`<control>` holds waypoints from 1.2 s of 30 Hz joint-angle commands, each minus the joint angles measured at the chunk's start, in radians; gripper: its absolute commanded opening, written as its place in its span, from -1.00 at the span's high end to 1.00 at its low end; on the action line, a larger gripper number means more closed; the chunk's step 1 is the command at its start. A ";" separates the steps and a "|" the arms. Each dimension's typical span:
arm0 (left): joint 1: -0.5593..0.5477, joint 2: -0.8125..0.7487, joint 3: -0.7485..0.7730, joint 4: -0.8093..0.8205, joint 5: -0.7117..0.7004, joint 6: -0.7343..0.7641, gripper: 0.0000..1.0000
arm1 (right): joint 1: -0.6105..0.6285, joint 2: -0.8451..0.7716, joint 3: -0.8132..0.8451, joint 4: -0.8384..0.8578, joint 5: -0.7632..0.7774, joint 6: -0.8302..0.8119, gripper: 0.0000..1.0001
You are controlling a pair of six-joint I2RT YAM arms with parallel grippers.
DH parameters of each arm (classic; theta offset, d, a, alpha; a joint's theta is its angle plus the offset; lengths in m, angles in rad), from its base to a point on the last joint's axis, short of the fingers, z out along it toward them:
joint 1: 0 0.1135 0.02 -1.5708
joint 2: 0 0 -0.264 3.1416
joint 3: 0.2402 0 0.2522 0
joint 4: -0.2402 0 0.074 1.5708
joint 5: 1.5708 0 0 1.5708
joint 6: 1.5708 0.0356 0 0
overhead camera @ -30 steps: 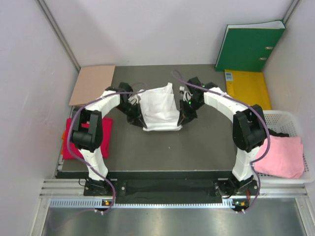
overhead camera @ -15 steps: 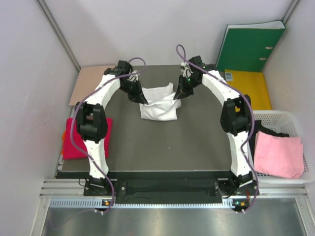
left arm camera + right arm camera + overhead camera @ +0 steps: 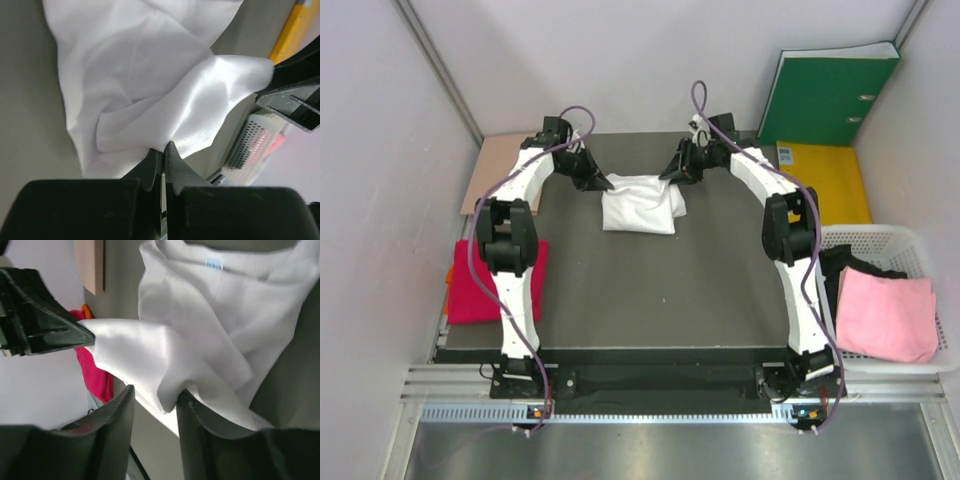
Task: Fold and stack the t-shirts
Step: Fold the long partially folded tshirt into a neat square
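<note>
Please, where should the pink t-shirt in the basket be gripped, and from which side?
Probably its left edge, coming down from above: the pink t-shirt lies flat in the white basket, whose walls would block jaws coming sideways.

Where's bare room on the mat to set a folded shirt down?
Free: the mat between the white shirt and the near edge, mid-table. Crowded: the far edge, where the left claw and right claw meet that shirt; the red shirt sits at the left edge; the pink shirt lies in the basket.
</note>
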 commanded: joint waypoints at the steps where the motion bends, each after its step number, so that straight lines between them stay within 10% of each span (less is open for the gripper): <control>1: 0.008 0.092 0.045 0.207 0.160 -0.118 1.00 | -0.017 0.011 0.019 0.273 -0.028 0.135 -0.04; 7: 0.014 0.233 0.105 0.463 0.258 -0.342 1.00 | -0.049 -0.097 -0.051 0.310 0.069 0.105 -0.55; 16: 0.075 0.311 0.107 0.773 0.264 -0.597 0.95 | -0.068 -0.271 -0.288 0.198 0.108 -0.040 -0.58; 18: 0.084 0.295 0.075 0.807 0.283 -0.618 0.27 | -0.066 -0.306 -0.357 0.204 0.106 -0.047 -0.55; 19: 0.086 0.282 0.061 0.867 0.286 -0.624 -0.87 | -0.066 -0.315 -0.380 0.212 0.103 -0.047 -0.54; 20: 0.086 0.259 0.049 0.875 0.289 -0.621 -0.98 | -0.068 -0.323 -0.399 0.221 0.100 -0.044 -0.54; 36: 0.086 0.147 0.068 0.268 0.068 -0.026 -0.98 | 0.027 -0.240 -0.489 0.393 0.000 0.143 0.14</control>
